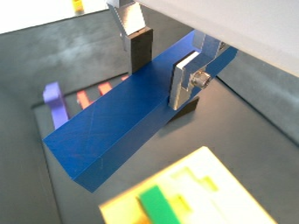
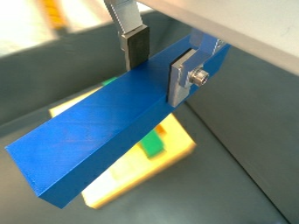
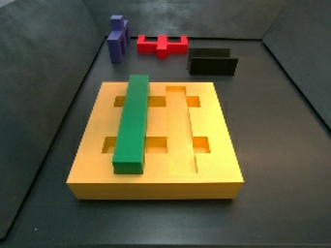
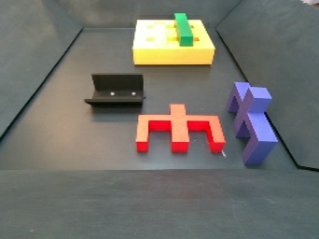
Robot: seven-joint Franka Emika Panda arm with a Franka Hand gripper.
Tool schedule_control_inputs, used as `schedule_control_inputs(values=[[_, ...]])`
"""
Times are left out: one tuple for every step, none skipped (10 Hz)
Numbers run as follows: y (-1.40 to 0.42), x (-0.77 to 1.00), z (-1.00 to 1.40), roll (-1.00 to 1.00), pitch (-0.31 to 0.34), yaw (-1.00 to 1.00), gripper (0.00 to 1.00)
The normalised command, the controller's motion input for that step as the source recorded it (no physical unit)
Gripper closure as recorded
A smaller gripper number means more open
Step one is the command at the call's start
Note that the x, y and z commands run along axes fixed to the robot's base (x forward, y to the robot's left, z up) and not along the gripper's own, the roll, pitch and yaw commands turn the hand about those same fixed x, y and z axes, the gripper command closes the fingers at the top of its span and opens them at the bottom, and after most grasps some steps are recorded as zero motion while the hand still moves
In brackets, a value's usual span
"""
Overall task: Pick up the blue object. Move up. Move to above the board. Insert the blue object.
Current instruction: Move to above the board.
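Blue object (image 1: 117, 118): a long royal-blue rectangular bar, clamped across its width between the jaws of the gripper (image 1: 162, 63). In both wrist views the flat silver fingers (image 2: 184, 74) press against the two long sides of the bar near the middle, and the rest of the bar extends well clear of them. The bar is off the surface (image 3: 278, 107), and neither side view shows bar or gripper.

In a wrist view the board (image 2: 163, 159) lies below the free part of the bar (much of the board shows past it on both sides).

The board is a large yellow slab with long grooves and rectangular cut-outs. In a side view it (image 3: 220, 165) rests flat on the dark surface, with the green bar (image 3: 134, 121) seated lengthwise in its left groove. The remaining grooves are open.

Other items, seen in a side view:
- Fixture (image 4: 115, 91): a dark L-shaped bracket standing between the board and the near pieces.
- Red notched piece (image 4: 180, 129): flat on the surface, near the fixture.
- Purple notched block (image 4: 253, 123): just right of the red piece, not touching it.
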Motion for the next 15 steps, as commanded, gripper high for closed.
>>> schedule_control_inputs(values=[[-1.4, 0.45, 0.31, 0.0, 0.071, 1.0, 1.0], [-0.77, 0.25, 0.18, 0.01, 0.077, 1.0, 1.0], [-0.35, 0.17, 0.09, 0.01, 0.082, 1.0, 1.0], [-0.15, 0.07, 0.05, 0.0, 0.079, 1.0, 1.0], [-0.09, 0.04, 0.04, 0.0, 0.08, 1.0, 1.0], [-0.06, 0.04, 0.03, 0.0, 0.085, 1.0, 1.0], [-0.04, 0.05, 0.03, 0.0, 0.091, 1.0, 1.0], [-0.04, 0.05, 0.03, 0.01, 0.102, 1.0, 1.0], [-0.03, 0.05, 0.03, 0.01, 0.112, 1.0, 1.0], [-0.03, 0.05, 0.03, 0.01, 0.128, 1.0, 1.0], [-0.03, 0.05, 0.03, 0.01, 0.143, 1.0, 1.0], [-0.03, 0.05, 0.03, 0.01, 0.161, 1.0, 1.0], [-0.02, 0.06, 0.03, 0.02, 0.186, 1.0, 1.0], [-0.02, 0.06, 0.03, 0.03, 0.234, 1.0, 1.0], [-0.02, 0.07, 0.03, 0.04, 0.252, 0.88, 1.0]])
